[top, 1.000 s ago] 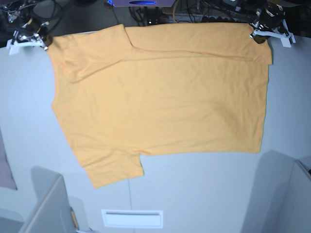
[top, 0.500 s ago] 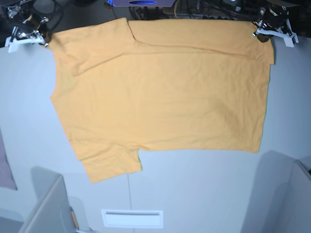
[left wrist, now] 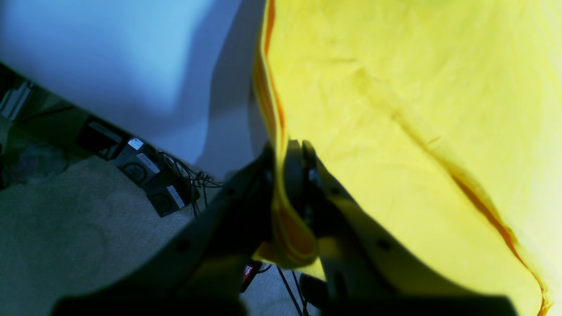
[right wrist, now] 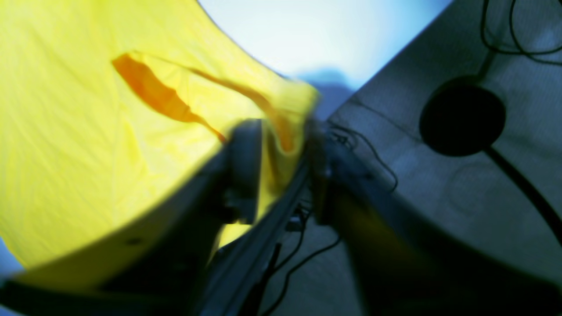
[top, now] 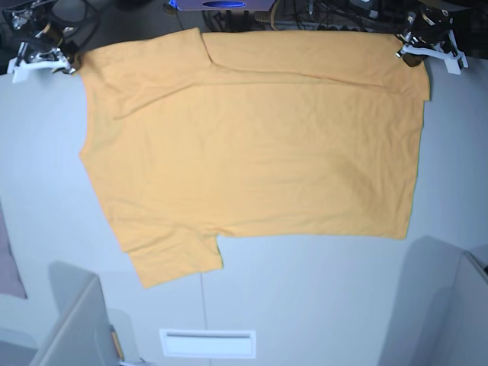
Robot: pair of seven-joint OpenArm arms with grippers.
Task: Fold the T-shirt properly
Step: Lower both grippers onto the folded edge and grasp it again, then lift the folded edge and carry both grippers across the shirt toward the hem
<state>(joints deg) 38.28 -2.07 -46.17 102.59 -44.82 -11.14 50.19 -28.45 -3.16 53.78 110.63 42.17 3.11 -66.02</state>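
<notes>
The orange-yellow T-shirt (top: 252, 145) lies spread flat on the white table (top: 320, 290), plain side up, with one sleeve pointing toward the near edge. My left gripper (top: 413, 52) is at the shirt's far right corner. In the left wrist view the left gripper (left wrist: 283, 173) is shut on the T-shirt's (left wrist: 417, 109) hemmed edge. My right gripper (top: 62, 62) is at the far left corner. In the right wrist view the right gripper (right wrist: 281, 149) has its jaws apart, and a fold of the T-shirt (right wrist: 88, 131) hangs loose between them.
A pinkish cloth (top: 8, 267) shows at the table's left edge. A white slotted plate (top: 207, 343) lies near the front edge. Grey panels stand at the front left (top: 72, 320) and front right (top: 457, 305). Cables and equipment crowd the floor beyond the far edge.
The shirt has slid a little toward the far edge and flattened. The right gripper's jaws have parted off the corner they were pinching. The left gripper keeps its grip.
</notes>
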